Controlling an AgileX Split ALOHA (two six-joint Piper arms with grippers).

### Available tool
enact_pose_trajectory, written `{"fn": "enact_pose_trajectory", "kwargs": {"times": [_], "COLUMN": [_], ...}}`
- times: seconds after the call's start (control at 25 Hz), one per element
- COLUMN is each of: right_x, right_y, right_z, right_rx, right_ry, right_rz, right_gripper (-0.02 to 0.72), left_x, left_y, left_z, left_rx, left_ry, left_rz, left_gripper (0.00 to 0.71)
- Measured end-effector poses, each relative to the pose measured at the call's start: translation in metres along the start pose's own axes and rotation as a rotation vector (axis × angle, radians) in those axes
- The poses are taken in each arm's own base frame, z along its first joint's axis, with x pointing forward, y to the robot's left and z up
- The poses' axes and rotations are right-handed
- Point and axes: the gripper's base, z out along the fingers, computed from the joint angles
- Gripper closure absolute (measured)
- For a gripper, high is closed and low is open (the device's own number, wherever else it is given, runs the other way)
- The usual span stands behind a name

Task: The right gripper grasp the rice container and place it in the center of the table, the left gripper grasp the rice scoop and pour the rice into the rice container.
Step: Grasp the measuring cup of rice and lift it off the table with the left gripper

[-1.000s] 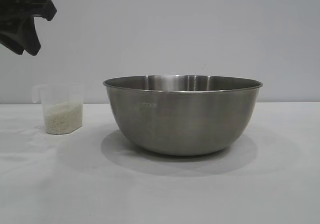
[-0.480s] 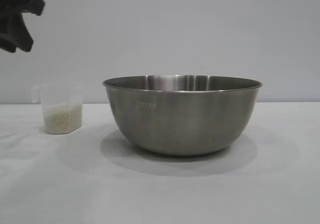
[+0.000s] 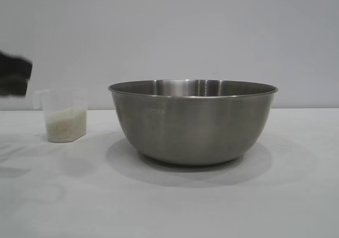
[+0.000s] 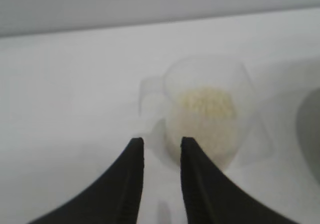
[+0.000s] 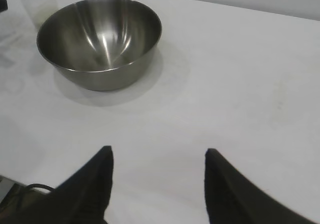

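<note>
Closest to the outside camera, bare white table [image 3: 169, 206] runs up to the big steel bowl [image 3: 193, 122], which sits upright about mid-table with nothing in it (the right wrist view looks straight into a clean, shiny interior). That placement reads as the container half of the job being settled, ready to receive a pour.

Just to the bowl's left, apart from it, the little frosted plastic cup [image 3: 65, 115] stands upright on the table, rice [image 3: 66, 124] filling its lower part, its small tab handle pointing away from the bowl.

And here's the action: the left gripper [image 4: 161, 143] is poised over that cup, fingers parted by a narrow gap, holding nothing, tips hanging just short of the handle tab. That lineup suggests a pinch on the tab, which would leave the cup's mouth free to tip towards the bowl. From outside, only a dark blur of it shows at the left edge.

Nearer the front, the right gripper [image 5: 157, 156] sits well away from the bowl, fingers spread wide and empty, keeping out of the pour's path.
</note>
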Motion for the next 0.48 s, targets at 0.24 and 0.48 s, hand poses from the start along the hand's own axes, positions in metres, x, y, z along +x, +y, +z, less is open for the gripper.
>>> {"fn": "enact_pose_trajectory", "kwargs": {"times": [0.24,0.48], "right_x": [0.0,0.0], "right_y": [0.0,0.0], "right_z": [0.0,0.0], "right_rx": [0.0,0.0], "right_ry": [0.0,0.0], "right_rz": [0.0,0.0], "right_gripper": [0.313,0.313], "left_x": [0.001,0.001], "left_y": [0.001,0.004], "left_z": [0.02,0.042], "left_rx": [-0.024,-0.056], "left_ry": [-0.017,-0.038], "left_rz": [-0.001,0.003], "left_gripper": [0.557,0.557]}}
